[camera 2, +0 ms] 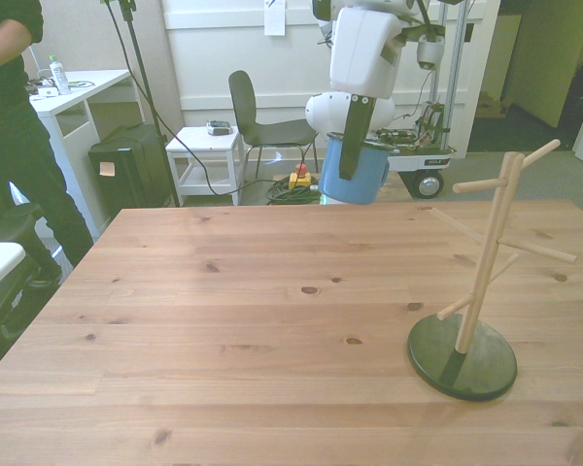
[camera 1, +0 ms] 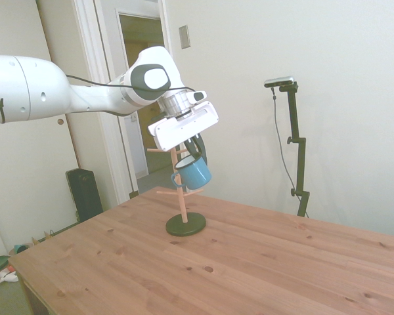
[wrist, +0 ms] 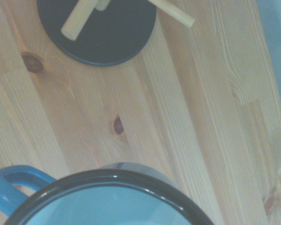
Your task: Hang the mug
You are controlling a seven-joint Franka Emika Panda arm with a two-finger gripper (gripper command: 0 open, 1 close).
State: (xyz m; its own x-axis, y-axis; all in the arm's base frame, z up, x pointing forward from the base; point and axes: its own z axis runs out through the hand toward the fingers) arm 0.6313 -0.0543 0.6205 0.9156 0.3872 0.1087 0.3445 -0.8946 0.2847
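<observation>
Fingers [camera 2: 355, 155] gripped light-blue enamel mug [camera 2: 355, 173], upper centre | wooden peg tree [camera 2: 486, 257] at right | risk: handle missing peg, mug dropping onto tabletop [camera 2: 223, 330]

No legible text, labels or numbers anywhere

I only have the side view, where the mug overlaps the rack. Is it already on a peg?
Observer: No. In the front view the mug hangs in the air in the end effector, well to the front view's left of the wooden rack, not touching it.
Operator: I can't find the handle. Anything through it?
Observer: The wrist view shows the blue handle empty, with bare table between the mug and the rack's dark base.
</observation>
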